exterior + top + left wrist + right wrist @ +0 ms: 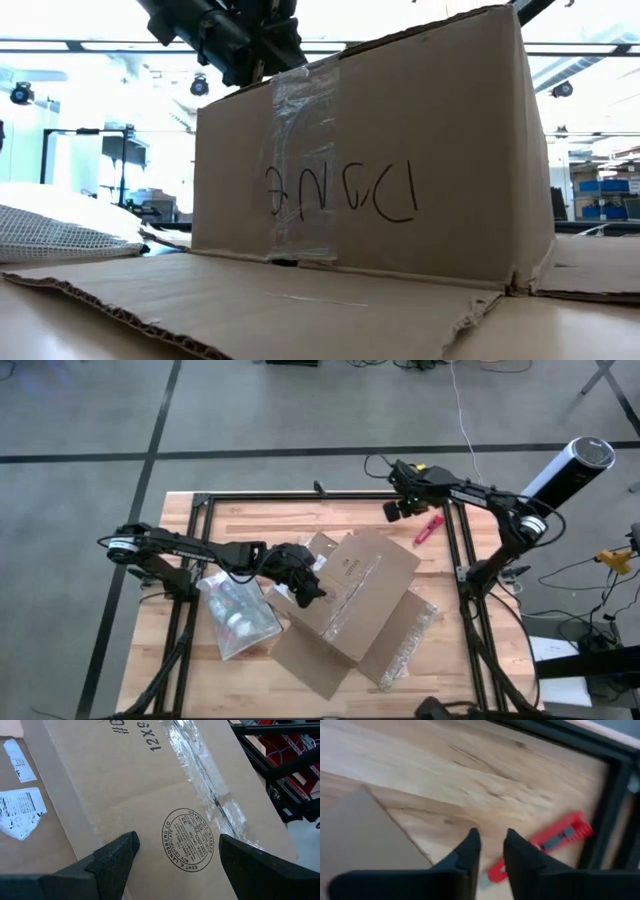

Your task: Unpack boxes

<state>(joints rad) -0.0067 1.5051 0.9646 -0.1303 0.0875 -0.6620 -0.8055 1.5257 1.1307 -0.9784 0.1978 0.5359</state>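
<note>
The brown cardboard box (355, 595) stands mid-table on its spread flaps, its taped side (300, 150) facing the low camera. My left gripper (305, 585) is open at the box's upper left edge. In the left wrist view, my left gripper (177, 840) has its fingers spread on either side of a round printed stamp (187, 840). My right gripper (398, 510) hangs above the far right of the table, clear of the box. In the right wrist view, my right gripper (492, 840) shows a narrow gap with nothing in it. My left gripper comes at the box's top panel (150, 795) slanting down from the table's left side. I cannot tell whether its fingertips (131, 840) touch the cardboard or stand just above it.
A red utility knife (555, 837) lies on the wood under my right gripper, near the black frame rail (450, 545). A translucent zip pouch (238, 618) lies left of the box. Clear tape runs along the edge of its right flap. Box flaps (250, 300) cover the near table.
</note>
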